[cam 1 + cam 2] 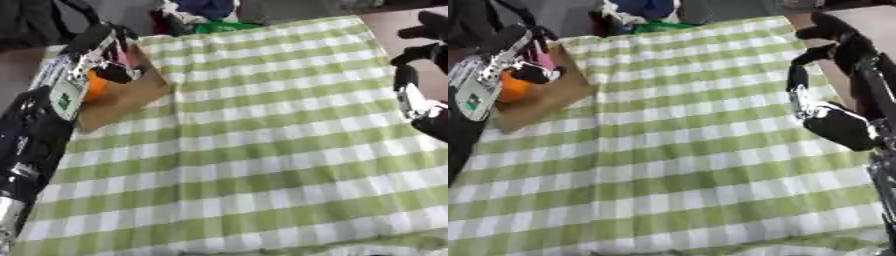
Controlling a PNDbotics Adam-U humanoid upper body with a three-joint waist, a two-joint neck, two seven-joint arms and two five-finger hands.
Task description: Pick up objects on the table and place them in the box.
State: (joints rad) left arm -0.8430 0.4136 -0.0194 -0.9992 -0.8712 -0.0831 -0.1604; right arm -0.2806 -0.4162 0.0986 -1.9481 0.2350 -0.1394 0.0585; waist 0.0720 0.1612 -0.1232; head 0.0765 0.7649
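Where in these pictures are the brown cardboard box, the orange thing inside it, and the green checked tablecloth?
Brown cardboard box (131, 97): left eye view, on its near flap.
Orange round object (514, 87): right eye view, on its visible side.
Green-and-white checked tablecloth (262, 150): left eye view, on a bare middle stretch.

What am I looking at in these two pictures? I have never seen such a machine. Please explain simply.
Both pictures come from a humanoid robot's head camera, one per eye, looking down. The table wears a green and white checked cloth. At the far left stands a brown cardboard box with something orange inside. The robot's left hand, black and silver, is at the box; I cannot tell whether it holds anything. Its right hand hangs at the right edge, apparently holding nothing. At the far edge lie blue and green things I cannot identify.
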